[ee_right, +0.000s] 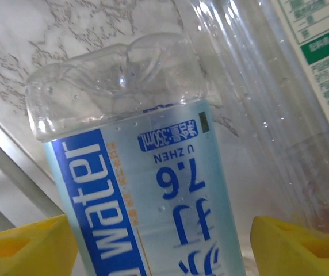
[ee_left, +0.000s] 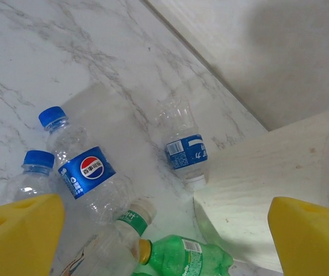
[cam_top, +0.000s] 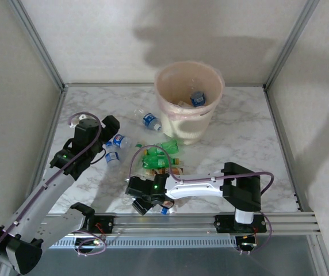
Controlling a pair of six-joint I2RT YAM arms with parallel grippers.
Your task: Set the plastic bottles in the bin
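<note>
Here, at the veined marble table's (cam_top: pixel 242 141) front edge, our right gripper (ee_right: pixel 161 247) straddles a clear, ribbed water bottle (ee_right: pixel 153 144) with a glossy blue label; we cannot tell if it grips. Our left gripper (ee_left: pixel 164 236) gapes wide, empty, above crumpled bottles (ee_left: pixel 87 172). The round, tapered peach bin (cam_top: pixel 183 125) stands by the far edge.

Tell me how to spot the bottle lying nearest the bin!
Find the big peach bin at the back of the marble table. On the tabletop just left of its base lies a clear bottle with a blue label. Its cap is white, while the Pepsi bottle further left has a blue cap.
</note>
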